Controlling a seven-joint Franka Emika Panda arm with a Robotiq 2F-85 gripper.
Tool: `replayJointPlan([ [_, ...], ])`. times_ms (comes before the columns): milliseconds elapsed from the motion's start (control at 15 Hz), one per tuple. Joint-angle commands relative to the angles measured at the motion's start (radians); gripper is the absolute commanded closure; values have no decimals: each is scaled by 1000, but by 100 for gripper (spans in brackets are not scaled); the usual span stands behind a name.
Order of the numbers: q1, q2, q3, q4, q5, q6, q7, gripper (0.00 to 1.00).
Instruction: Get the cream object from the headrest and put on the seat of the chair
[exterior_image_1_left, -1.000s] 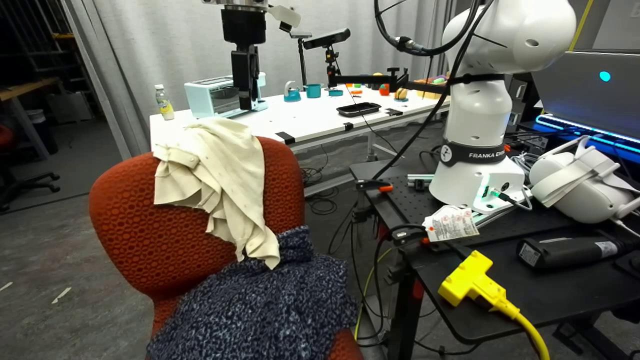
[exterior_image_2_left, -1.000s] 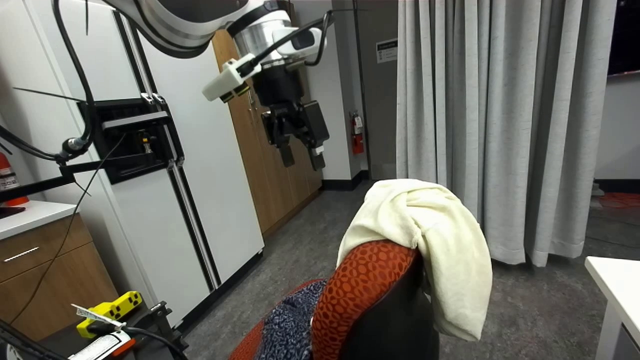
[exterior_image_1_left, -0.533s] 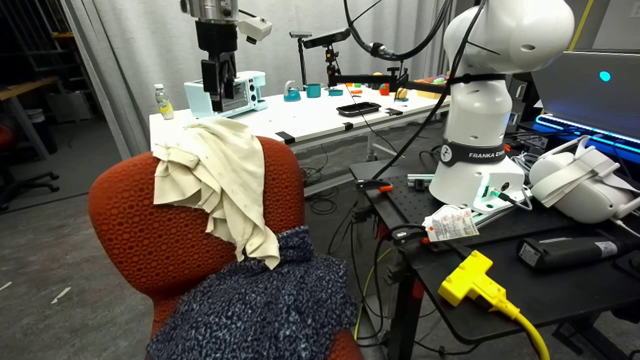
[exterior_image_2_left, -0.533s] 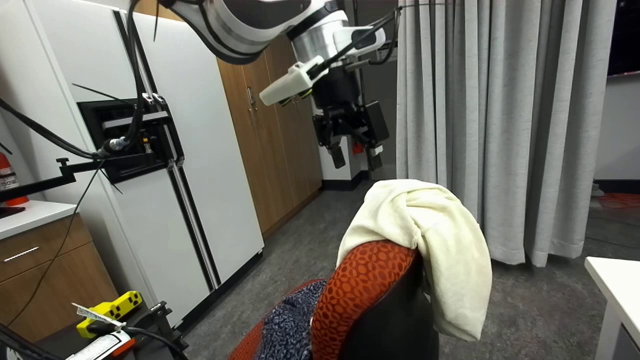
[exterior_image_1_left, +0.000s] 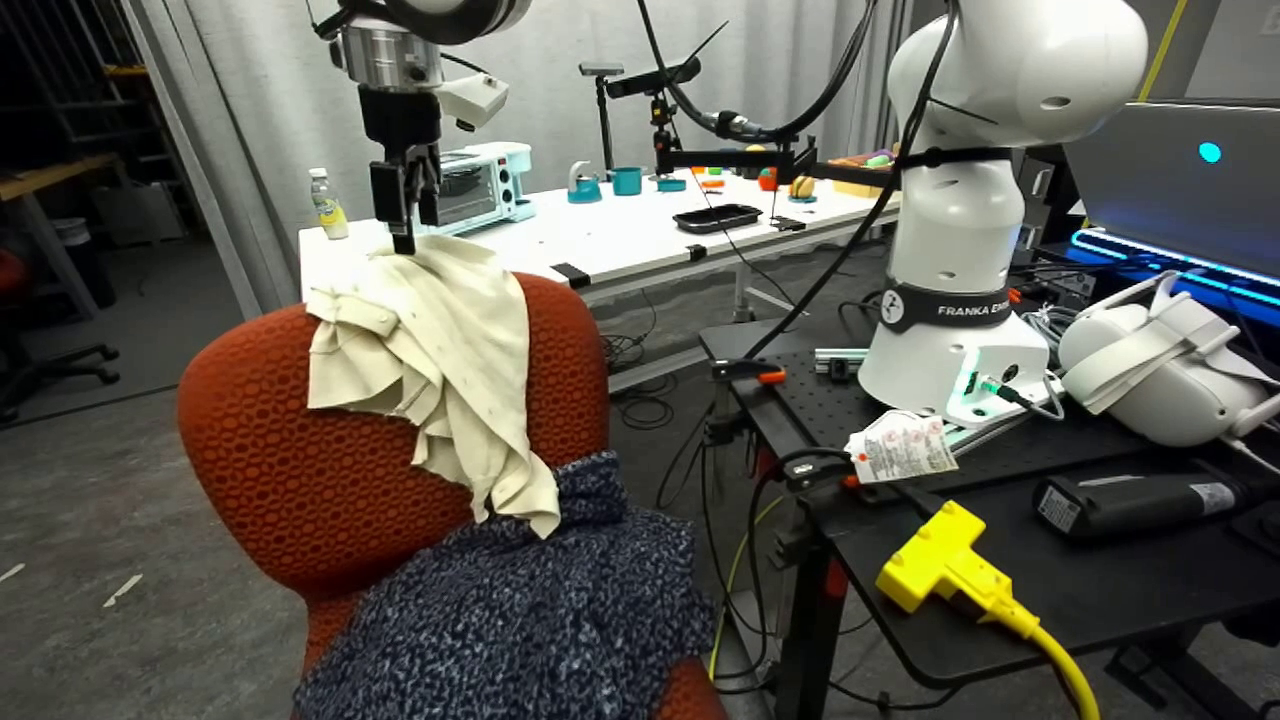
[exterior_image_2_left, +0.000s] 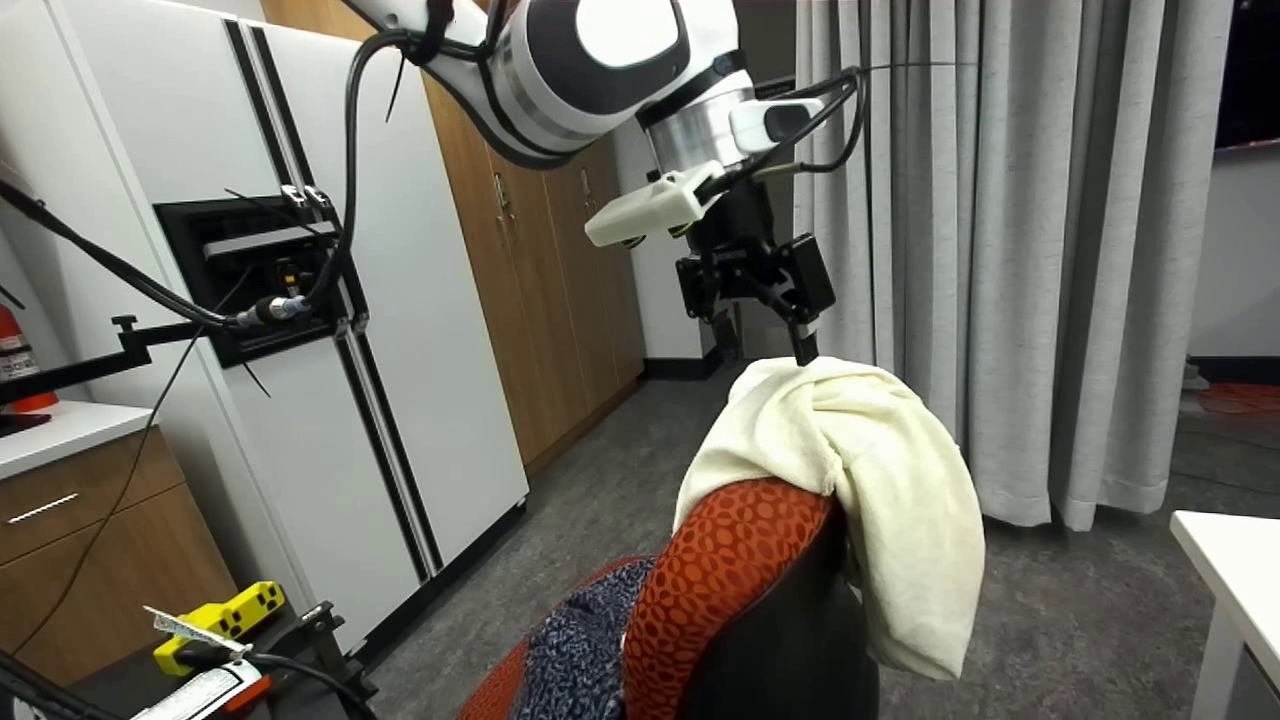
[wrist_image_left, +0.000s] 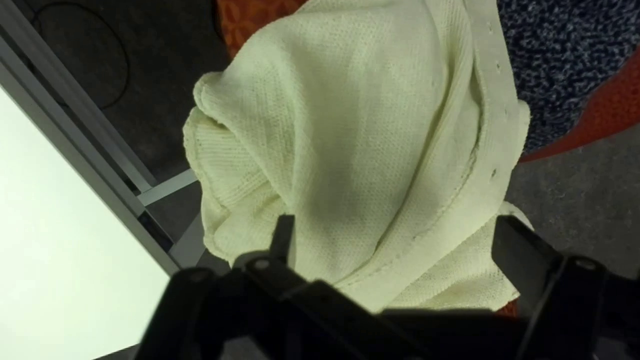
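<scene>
A: where's the cream shirt (wrist_image_left: 370, 130)?

B: over the headrest (exterior_image_1_left: 560, 297). Part hangs down the front of the chair (exterior_image_1_left: 290, 470), part behind. In an exterior view the front end reaches down to the navy cloth (exterior_image_1_left: 530, 610) on the seat (exterior_image_1_left: 692, 697).

A: fingers (wrist_image_left: 525, 255)?

B: wide apart, pointing down, nothing held. Both exterior views put one tip right at the top fold; can't tell if it touches.

A: so final approach, I'd say. How to do it well?

B: straight down. Wrist view has a long raised fold running between the tips; straddle that. Deep enough for a thick bite, not just surface knit, but stop before pressing hard into the padding. Squeeze slowly.

A: risks?

B: shallow pinch slips. One tip also sits near the cloth's edge, so maybe centre a little first.

A: then?

B: lift high so the rear part clears the top, don't swing toward the white tabletop (exterior_image_1_left: 640, 240), come forward, lower. It's limp, tails will trail. Probably lands on the navy cloth.
</scene>
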Motion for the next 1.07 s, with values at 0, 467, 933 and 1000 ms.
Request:
replayJointPlan([
  [0, -18, 66, -3, 58, 10, 23, -28, 0],
  [467, -33, 119, 3, 62, 27, 17, -28, 26],
  [933, -34, 125, -1, 62, 12, 57, -20, 78],
  [1000, -36, 126, 1, 60, 21, 75, -23, 85],
])
